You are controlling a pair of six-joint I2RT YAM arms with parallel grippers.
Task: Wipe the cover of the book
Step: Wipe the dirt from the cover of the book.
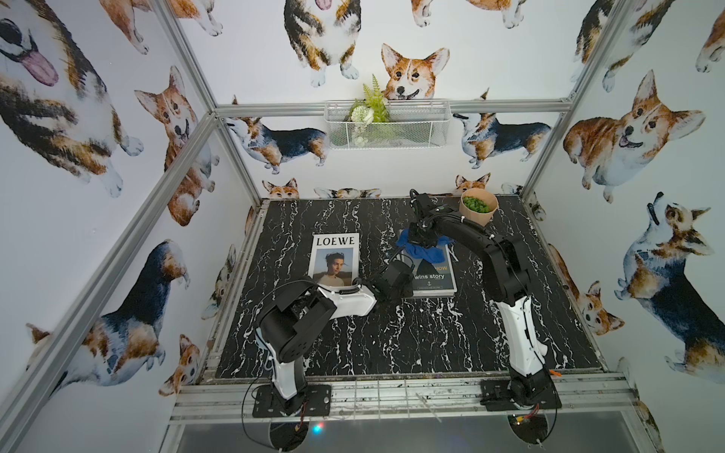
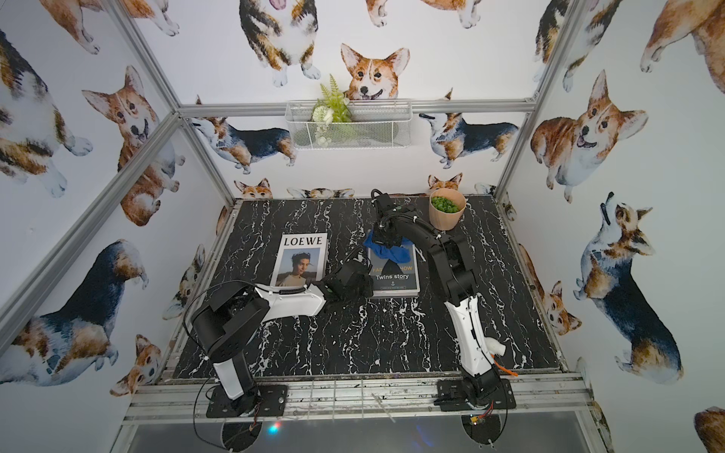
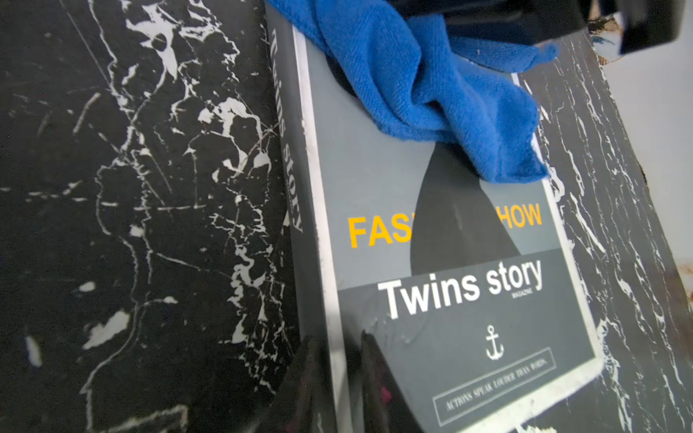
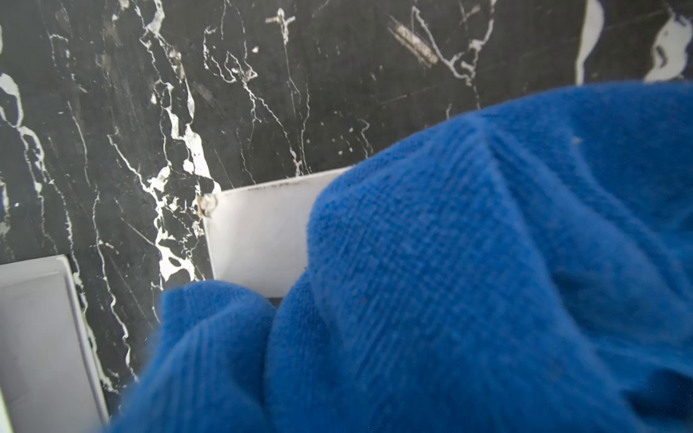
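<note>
While the right gripper point(image 1: 420, 237) is clamping a bunched blue cloth point(image 1: 425, 253) down onto the far end of the book point(image 1: 433, 276), most of the cover is lying bare on the near side of it. In both top views the book is sitting flat on the table point(image 1: 392, 345), right of centre. Its long axis is running from far to near and its title is facing the near edge. The cloth point(image 2: 390, 253) is spilling over the far left corner of the book point(image 2: 394, 278), and the right gripper point(image 2: 386, 237) is sitting directly on top of the bundle.

The right wrist view is showing cloth and bare table, with one white corner of the book point(image 4: 262, 240) peeking out beside it.

The left gripper point(image 1: 408, 291) is reaching in from the left with its jaws nearly together. In the left wrist view its tips point(image 3: 339, 382) are resting at the near left corner of the book point(image 3: 450, 300), by the spine. Whether they are pressing down I cannot tell. From there the cloth point(image 3: 431, 86) is lying at the opposite, far end.

So the right arm is the one placed for wiping. The unwiped cover is stretching from its gripper toward the near edge, along the long axis. A pull that way is looking like the natural stroke, though it is heading toward the left gripper point(image 2: 367, 292) at the near corner.
</note>
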